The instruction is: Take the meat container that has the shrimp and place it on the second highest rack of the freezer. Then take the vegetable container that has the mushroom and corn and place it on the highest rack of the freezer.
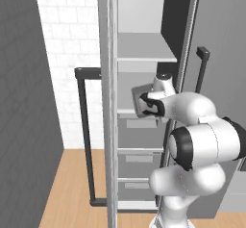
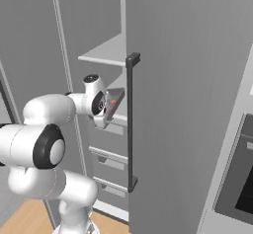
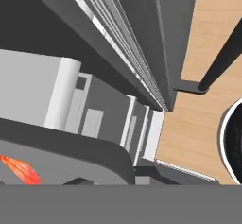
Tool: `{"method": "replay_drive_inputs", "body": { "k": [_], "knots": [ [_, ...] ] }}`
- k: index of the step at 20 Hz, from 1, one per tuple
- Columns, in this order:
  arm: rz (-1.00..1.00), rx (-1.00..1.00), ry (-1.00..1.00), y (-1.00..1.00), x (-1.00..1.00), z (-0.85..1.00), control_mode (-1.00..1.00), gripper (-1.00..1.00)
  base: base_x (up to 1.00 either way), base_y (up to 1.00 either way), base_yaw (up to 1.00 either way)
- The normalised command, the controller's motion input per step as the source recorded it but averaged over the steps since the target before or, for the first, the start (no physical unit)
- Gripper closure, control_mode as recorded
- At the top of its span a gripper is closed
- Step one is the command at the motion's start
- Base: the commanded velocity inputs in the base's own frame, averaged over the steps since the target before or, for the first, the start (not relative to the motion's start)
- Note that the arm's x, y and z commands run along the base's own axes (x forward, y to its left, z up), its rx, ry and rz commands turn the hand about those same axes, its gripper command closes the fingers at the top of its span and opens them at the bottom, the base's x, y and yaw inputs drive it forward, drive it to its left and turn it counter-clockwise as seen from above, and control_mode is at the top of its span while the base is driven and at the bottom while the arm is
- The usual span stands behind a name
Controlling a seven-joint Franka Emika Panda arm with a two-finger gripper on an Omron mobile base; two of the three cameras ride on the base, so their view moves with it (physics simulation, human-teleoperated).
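Note:
A grey meat container (image 1: 138, 97) hangs tilted in front of the open freezer, with my gripper (image 1: 145, 103) shut on its near edge. From the right base view the container (image 2: 115, 98) shows an orange shrimp (image 2: 113, 101) inside, just past my gripper (image 2: 105, 104). In the hand view the container's dark rim (image 3: 71, 147) crosses the lower left and the shrimp (image 3: 21, 169) lies under it. The container hangs near the front edge of the second highest rack (image 1: 126, 90). The highest rack (image 1: 144, 48) lies bare above it.
The open freezer door (image 1: 107, 126) with its dark handle (image 1: 85, 135) stands to my left. A closed door with a long handle (image 2: 131, 122) rises on my right. Below the racks are stacked drawers (image 1: 139, 157). Wooden floor (image 1: 72, 183) lies below.

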Motion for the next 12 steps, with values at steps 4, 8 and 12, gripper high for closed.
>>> {"method": "replay_drive_inputs", "body": {
  "k": [4, 8, 12],
  "knots": [
    [-0.01, 0.00, 0.03, -0.09, 0.29, 0.02, -1.00, 1.00, 0.00, 0.00, 0.00],
    [-0.01, 0.00, 0.05, -0.18, 0.34, 0.04, -1.00, 1.00, 0.00, 0.00, 0.00],
    [-0.03, 0.00, 0.03, -0.15, 0.35, -0.04, -1.00, 1.00, 0.00, 0.00, 0.00]
  ]
}}
